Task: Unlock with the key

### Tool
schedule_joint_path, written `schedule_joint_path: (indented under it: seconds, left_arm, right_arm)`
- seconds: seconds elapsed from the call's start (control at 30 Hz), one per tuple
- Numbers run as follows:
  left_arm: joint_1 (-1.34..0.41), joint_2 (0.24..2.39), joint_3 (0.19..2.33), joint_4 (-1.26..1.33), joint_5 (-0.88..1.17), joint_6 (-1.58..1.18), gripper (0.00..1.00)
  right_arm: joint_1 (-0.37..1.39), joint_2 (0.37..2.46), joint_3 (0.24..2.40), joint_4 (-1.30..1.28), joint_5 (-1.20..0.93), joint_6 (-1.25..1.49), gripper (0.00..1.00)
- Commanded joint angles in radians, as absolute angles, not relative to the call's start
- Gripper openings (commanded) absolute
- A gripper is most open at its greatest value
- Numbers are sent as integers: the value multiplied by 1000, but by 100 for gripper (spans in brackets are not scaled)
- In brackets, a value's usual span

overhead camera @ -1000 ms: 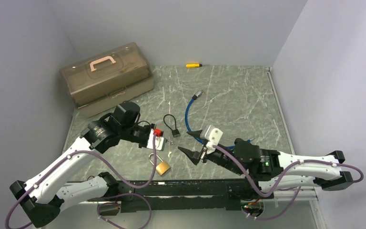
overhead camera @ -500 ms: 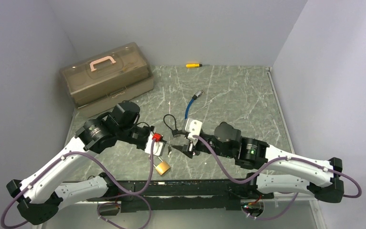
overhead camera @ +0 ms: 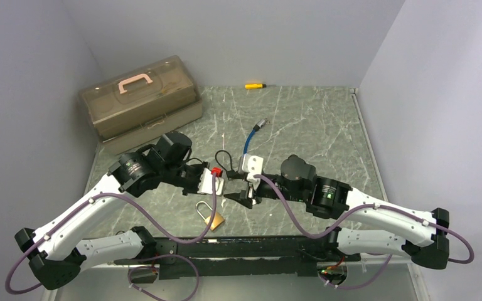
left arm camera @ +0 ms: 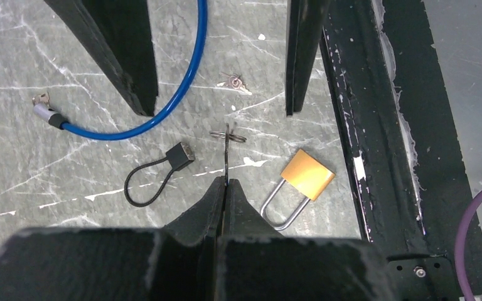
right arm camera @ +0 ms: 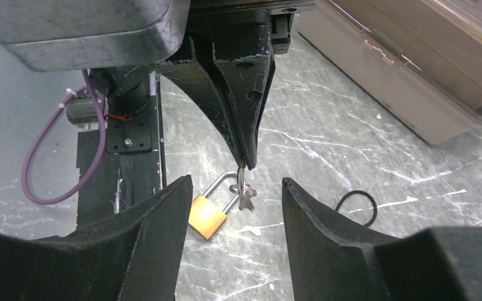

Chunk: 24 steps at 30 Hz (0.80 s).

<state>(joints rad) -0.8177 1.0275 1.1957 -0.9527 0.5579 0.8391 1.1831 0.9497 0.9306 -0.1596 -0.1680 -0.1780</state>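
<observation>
A small silver key [left arm camera: 226, 157] on a split ring hangs from the tip of my left gripper [left arm camera: 226, 182], which is shut on it. The right wrist view shows the same key [right arm camera: 243, 188] dangling below the left fingers [right arm camera: 241, 94], well above the table. The brass padlock [overhead camera: 213, 218] lies flat near the front edge with its shackle closed, the brass padlock [left arm camera: 304, 175] a little to the left of the key. My right gripper [right arm camera: 235, 185] is open, its two fingers on either side of the hanging key without touching it; the right gripper [overhead camera: 238, 194] faces the left gripper [overhead camera: 221, 185].
A translucent brown toolbox [overhead camera: 141, 103] stands at the back left. A blue cable [overhead camera: 249, 141] and a black cord loop [overhead camera: 226, 162] lie mid-table, and a yellow screwdriver [overhead camera: 254, 85] by the back wall. The black base rail [left arm camera: 364, 125] runs just in front of the padlock.
The right arm has swung left from mid-table until its open fingers flank the key. The left gripper has barely moved, still holding the key.
</observation>
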Motion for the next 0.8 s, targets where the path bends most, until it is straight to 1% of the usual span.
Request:
schedule_joint_path:
  seconds: [0.0, 0.17, 0.37, 0.5, 0.57, 0.6, 0.7, 0.73, 0.77]
  left_arm:
    - [-828, 1028, 1236, -916, 526, 789, 0]
    - [-837, 1026, 1237, -885, 490, 759, 0]
    - [-840, 1024, 1241, -888, 507, 749, 0]
    - [-839, 1022, 1241, -892, 513, 752, 0]
    - [-840, 1022, 1243, -896, 519, 752, 0]
    - [-840, 1023, 1244, -898, 522, 752, 0]
    - [-840, 1023, 1249, -900, 534, 749, 0]
    - [-840, 1024, 1250, -900, 536, 747, 0]
    - [-840, 1026, 1253, -903, 539, 746, 0]
  right_arm:
    - [1167, 981, 956, -70, -208, -155, 55]
    - [1164, 1012, 941, -23, -200, -155, 48]
    - [1163, 1044, 965, -61, -154, -188, 45]
    - [1164, 1062, 985, -102, -145, -215, 39]
    - [1164, 1064, 988, -113, -144, -228, 33]
    - [1164, 1066, 990, -119, -144, -236, 27]
    - [1163, 1060, 992, -116, -128, -249, 9]
    - [1164, 1056, 989, -113, -123, -252, 1]
    - [1164, 1050, 985, -108, -119, -256, 0]
